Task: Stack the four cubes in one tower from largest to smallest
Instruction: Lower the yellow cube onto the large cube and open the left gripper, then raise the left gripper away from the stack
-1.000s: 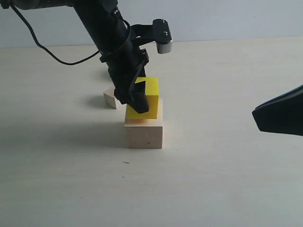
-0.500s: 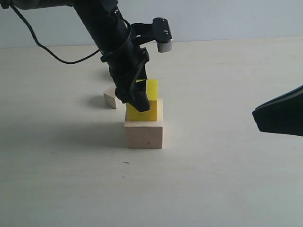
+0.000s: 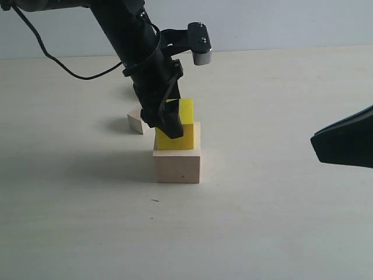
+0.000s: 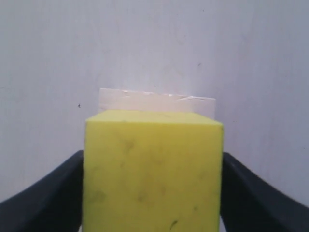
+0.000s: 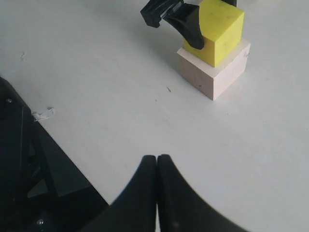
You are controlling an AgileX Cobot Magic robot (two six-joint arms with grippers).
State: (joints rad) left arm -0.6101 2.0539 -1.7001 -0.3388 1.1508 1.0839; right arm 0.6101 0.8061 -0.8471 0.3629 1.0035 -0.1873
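Note:
The bright yellow cube [image 3: 182,129] sits on the large pale wooden cube [image 3: 177,164] in the middle of the table, set toward that cube's back edge. My left gripper [image 3: 173,119] comes down from the upper left and is shut on the yellow cube [image 4: 152,169], one black finger [image 4: 43,198] pressed on each side. Beyond the yellow cube, an edge of the large cube [image 4: 154,100] shows. A small pale wooden cube [image 3: 136,121] lies behind and to the left, partly hidden by the arm. My right gripper [image 5: 157,159] is shut and empty, at the right [image 3: 317,143].
A black cable [image 3: 64,67] trails over the table at the back left. The left arm's wrist camera [image 3: 201,49] juts out above the stack. The pale table [image 3: 262,221] stretches bare in front of and to the right of the stack.
The left gripper has stayed in place and opened very slightly around the yellow cube. The right gripper has not moved.

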